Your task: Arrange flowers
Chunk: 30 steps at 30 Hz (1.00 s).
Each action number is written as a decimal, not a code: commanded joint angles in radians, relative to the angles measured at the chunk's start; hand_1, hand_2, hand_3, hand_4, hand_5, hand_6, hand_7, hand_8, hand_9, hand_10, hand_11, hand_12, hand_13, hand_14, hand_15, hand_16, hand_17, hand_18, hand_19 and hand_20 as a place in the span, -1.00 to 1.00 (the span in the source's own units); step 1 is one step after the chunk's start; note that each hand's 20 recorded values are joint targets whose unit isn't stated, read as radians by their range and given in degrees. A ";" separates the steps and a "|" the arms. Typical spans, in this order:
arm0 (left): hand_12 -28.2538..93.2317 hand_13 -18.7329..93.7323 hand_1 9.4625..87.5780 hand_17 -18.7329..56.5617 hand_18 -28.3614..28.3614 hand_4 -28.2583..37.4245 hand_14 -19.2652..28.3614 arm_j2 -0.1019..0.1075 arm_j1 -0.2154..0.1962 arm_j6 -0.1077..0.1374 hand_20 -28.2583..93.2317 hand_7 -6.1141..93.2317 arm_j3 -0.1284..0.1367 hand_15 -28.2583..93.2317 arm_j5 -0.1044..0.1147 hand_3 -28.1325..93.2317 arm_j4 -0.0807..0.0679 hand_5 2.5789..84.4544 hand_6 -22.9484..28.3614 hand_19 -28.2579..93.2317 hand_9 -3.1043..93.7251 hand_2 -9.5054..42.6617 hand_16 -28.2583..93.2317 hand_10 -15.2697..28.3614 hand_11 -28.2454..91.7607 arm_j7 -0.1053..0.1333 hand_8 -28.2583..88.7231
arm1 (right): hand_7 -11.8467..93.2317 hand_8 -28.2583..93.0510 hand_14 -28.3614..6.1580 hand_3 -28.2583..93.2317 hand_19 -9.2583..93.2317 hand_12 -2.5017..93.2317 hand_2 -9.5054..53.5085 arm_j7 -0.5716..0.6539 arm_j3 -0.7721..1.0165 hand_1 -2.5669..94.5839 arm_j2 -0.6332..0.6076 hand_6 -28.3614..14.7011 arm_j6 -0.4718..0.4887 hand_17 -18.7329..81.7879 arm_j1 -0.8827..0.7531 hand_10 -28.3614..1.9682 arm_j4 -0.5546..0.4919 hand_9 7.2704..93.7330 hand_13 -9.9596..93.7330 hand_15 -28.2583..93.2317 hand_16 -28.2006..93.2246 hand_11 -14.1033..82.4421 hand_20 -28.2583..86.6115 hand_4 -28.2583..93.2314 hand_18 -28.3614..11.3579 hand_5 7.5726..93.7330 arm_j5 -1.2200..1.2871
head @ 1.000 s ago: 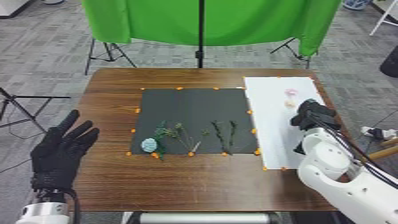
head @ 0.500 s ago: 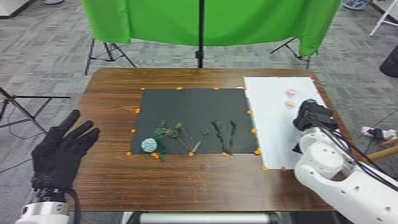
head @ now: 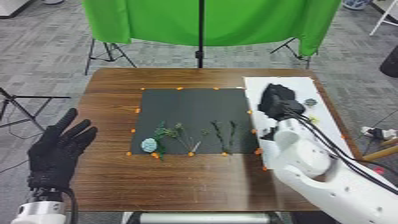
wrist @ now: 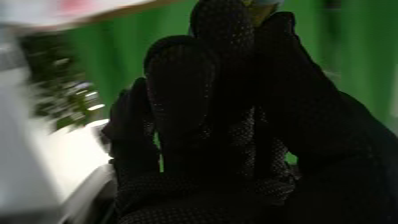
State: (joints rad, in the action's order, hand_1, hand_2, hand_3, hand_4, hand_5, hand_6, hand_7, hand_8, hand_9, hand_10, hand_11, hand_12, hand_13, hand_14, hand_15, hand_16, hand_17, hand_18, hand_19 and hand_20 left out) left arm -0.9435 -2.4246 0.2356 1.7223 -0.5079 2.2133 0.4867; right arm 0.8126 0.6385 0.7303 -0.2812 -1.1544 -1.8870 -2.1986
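Note:
Over the upper part of the white sheet [head: 307, 151] at the table's right is my right hand [head: 277, 98]. A grey-green flower head [head: 310, 102] shows just right of it. In the right wrist view, my right hand [wrist: 213, 135] has a small yellowish thing [wrist: 262, 11] at its far end; whether it is held is unclear. Blurred green leaves [wrist: 67, 77] appear beside the hand. On the dark mat [head: 191, 107] lie a pale blue flower [head: 149, 145], thin sprigs [head: 179, 135] and two dark green stems [head: 223, 136]. My left hand [head: 58, 147] is open beside the table's left edge.
Orange markers [head: 155, 155] line the mat's edges. The brown table [head: 187, 185] reaches toward my arms at the front. Beyond its far edge hangs a green cloth [head: 147, 22] on a stand, with a pole [head: 200, 52] in front.
My right hand has moved left and slightly away over the white sheet, now covering where the pink flowers showed. The grey-green flower head has come into sight. The left hand has barely shifted.

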 commanded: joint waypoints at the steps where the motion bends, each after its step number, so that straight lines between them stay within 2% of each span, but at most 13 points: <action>1: -0.35 -0.24 -0.75 -0.75 0.93 -1.00 1.00 0.019 0.006 0.004 -0.28 -0.65 0.005 0.29 -0.009 0.75 0.011 -0.18 0.19 0.35 -0.22 -0.44 -0.67 0.63 -0.15 -0.009 -0.68 | -0.44 -0.46 0.47 0.59 0.89 -0.26 -1.00 -0.158 -0.149 0.29 0.438 0.36 0.028 0.03 0.219 0.41 0.156 1.00 0.76 0.40 -0.04 -0.37 0.25 -1.00 -0.62 0.88 0.030; 5: -0.35 -0.24 -0.75 -0.75 0.93 -1.00 1.00 0.038 0.035 0.008 -0.28 -0.65 -0.003 0.29 -0.008 0.75 0.008 -0.18 0.19 0.35 -0.21 -0.44 -0.67 0.62 -0.15 -0.013 -0.68 | -0.44 -0.46 0.45 0.60 0.89 -0.26 -1.00 -0.195 -0.221 0.29 0.547 0.36 0.045 0.03 0.293 0.42 0.273 1.00 0.75 0.41 -0.04 -0.37 0.25 -1.00 -0.61 0.87 0.051; 9: -0.35 -0.24 -0.75 -0.75 0.93 -1.00 1.00 0.077 0.060 0.013 -0.28 -0.65 -0.014 0.29 0.008 0.75 -0.001 -0.18 0.19 0.35 -0.21 -0.44 -0.67 0.62 -0.15 0.006 -0.68 | -0.43 -0.46 0.44 0.61 0.90 -0.25 -1.00 -0.156 -0.317 0.27 0.602 0.37 0.041 0.02 0.366 0.42 0.365 1.00 0.75 0.43 -0.05 -0.37 0.25 -1.00 -0.61 0.87 0.054; 11: -0.35 -0.24 -0.75 -0.75 0.93 -1.00 1.00 0.085 0.086 0.004 -0.28 -0.66 -0.021 0.29 0.005 0.75 -0.010 -0.18 0.19 0.35 -0.21 -0.44 -0.67 0.62 -0.15 0.001 -0.68 | -0.42 -0.46 0.43 0.61 0.90 -0.25 -1.00 -0.127 -0.367 0.26 0.611 0.38 0.043 0.01 0.403 0.41 0.401 1.00 0.74 0.44 -0.06 -0.37 0.25 -1.00 -0.61 0.86 0.073; 13: -0.35 -0.24 -0.75 -0.75 0.92 -1.00 1.00 0.108 0.110 0.001 -0.28 -0.66 -0.030 0.29 0.011 0.75 -0.021 -0.18 0.19 0.34 -0.21 -0.44 -0.67 0.63 -0.15 0.012 -0.68 | -0.42 -0.47 0.42 0.61 0.90 -0.24 -1.00 -0.108 -0.415 0.26 0.620 0.38 0.039 0.01 0.442 0.41 0.438 1.00 0.74 0.44 -0.06 -0.38 0.26 -1.00 -0.61 0.85 0.098; 15: -0.35 -0.24 -0.74 -0.75 0.92 -1.00 1.00 0.117 0.136 -0.007 -0.28 -0.65 -0.031 0.29 0.004 0.75 -0.030 -0.18 0.19 0.34 -0.21 -0.44 -0.67 0.63 -0.15 -0.003 -0.68 | -0.41 -0.47 0.41 0.60 0.90 -0.22 -1.00 -0.085 -0.456 0.26 0.620 0.39 0.031 0.00 0.477 0.42 0.459 1.00 0.72 0.46 -0.07 -0.40 0.26 -1.00 -0.61 0.85 0.116; 17: -0.35 -0.24 -0.74 -0.75 0.92 -1.00 1.00 0.103 0.146 -0.020 -0.28 -0.65 -0.021 0.29 -0.014 0.75 -0.032 -0.18 0.19 0.34 -0.21 -0.44 -0.67 0.63 -0.15 -0.029 -0.68 | -0.41 -0.48 0.40 0.60 0.91 -0.23 -1.00 -0.090 -0.464 0.26 0.624 0.40 0.052 -0.01 0.483 0.43 0.474 1.00 0.71 0.47 -0.08 -0.40 0.27 -1.00 -0.61 0.83 0.116; 18: -0.35 -0.24 -0.74 -0.75 0.92 -1.00 1.00 0.094 0.158 -0.015 -0.28 -0.65 -0.021 0.29 -0.017 0.75 -0.033 -0.18 0.19 0.34 -0.21 -0.44 -0.67 0.63 -0.15 -0.042 -0.68 | -0.42 -0.49 0.40 0.59 0.91 -0.23 -1.00 -0.109 -0.444 0.26 0.632 0.41 0.081 -0.02 0.471 0.44 0.486 1.00 0.71 0.48 -0.08 -0.41 0.27 -1.00 -0.61 0.83 0.106; 20: -0.35 -0.24 -0.74 -0.75 0.92 -1.00 1.00 0.088 0.165 -0.020 -0.28 -0.65 -0.026 0.29 -0.015 0.75 -0.037 -0.18 0.19 0.34 -0.21 -0.44 -0.67 0.63 -0.15 -0.039 -0.68 | -0.43 -0.50 0.39 0.59 0.91 -0.23 -1.00 -0.110 -0.452 0.25 0.625 0.43 0.104 -0.02 0.473 0.45 0.479 0.99 0.70 0.48 -0.09 -0.43 0.27 -1.00 -0.61 0.82 0.111; 22: -0.35 -0.24 -0.74 -0.75 0.93 -1.00 1.00 0.074 0.170 -0.027 -0.28 -0.65 -0.028 0.29 -0.026 0.75 -0.037 -0.18 0.19 0.34 -0.21 -0.44 -0.67 0.63 -0.15 -0.051 -0.68 | -0.44 -0.51 0.38 0.58 0.91 -0.23 -1.00 -0.118 -0.444 0.24 0.625 0.44 0.142 -0.03 0.461 0.44 0.476 0.99 0.69 0.49 -0.09 -0.44 0.27 -1.00 -0.60 0.82 0.113; 24: -0.35 -0.24 -0.74 -0.75 0.93 -1.00 1.00 0.038 0.210 -0.044 -0.28 -0.65 -0.026 0.29 -0.050 0.75 -0.046 -0.18 0.19 0.35 -0.21 -0.44 -0.67 0.63 -0.15 -0.103 -0.68 | -0.46 -0.53 0.36 0.56 0.91 -0.22 -1.00 -0.155 -0.385 0.23 0.637 0.45 0.207 -0.04 0.426 0.45 0.493 0.99 0.67 0.50 -0.11 -0.45 0.28 -1.00 -0.60 0.80 0.088; 26: -0.35 -0.24 -0.74 -0.75 0.92 -1.00 1.00 0.036 0.207 -0.048 -0.28 -0.65 -0.024 0.29 -0.051 0.75 -0.048 -0.18 0.19 0.35 -0.21 -0.44 -0.67 0.63 -0.15 -0.101 -0.68 | -0.49 -0.53 0.33 0.55 0.90 -0.22 -1.00 -0.157 -0.389 0.21 0.634 0.46 0.226 -0.06 0.420 0.44 0.486 0.98 0.66 0.53 -0.16 -0.45 0.29 -1.00 -0.59 0.78 0.094; 30: -0.35 -0.24 -0.74 -0.75 0.92 -1.00 1.00 0.058 0.190 -0.044 -0.28 -0.65 -0.022 0.29 -0.041 0.75 -0.047 -0.18 0.19 0.35 -0.21 -0.44 -0.67 0.63 -0.15 -0.072 -0.68 | -0.50 -0.54 0.32 0.51 0.89 -0.25 -1.00 -0.132 -0.415 0.20 0.645 0.48 0.273 -0.08 0.429 0.42 0.484 0.94 0.64 0.55 -0.18 -0.41 0.30 -1.00 -0.59 0.74 0.105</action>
State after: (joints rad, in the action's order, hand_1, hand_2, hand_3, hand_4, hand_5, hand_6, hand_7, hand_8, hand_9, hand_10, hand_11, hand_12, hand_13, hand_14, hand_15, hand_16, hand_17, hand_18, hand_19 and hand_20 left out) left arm -0.8776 -2.2244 0.2061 1.6987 -0.5430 2.1740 0.4059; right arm 0.6613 0.2651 1.3646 -0.0354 -0.7248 -1.4070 -2.0869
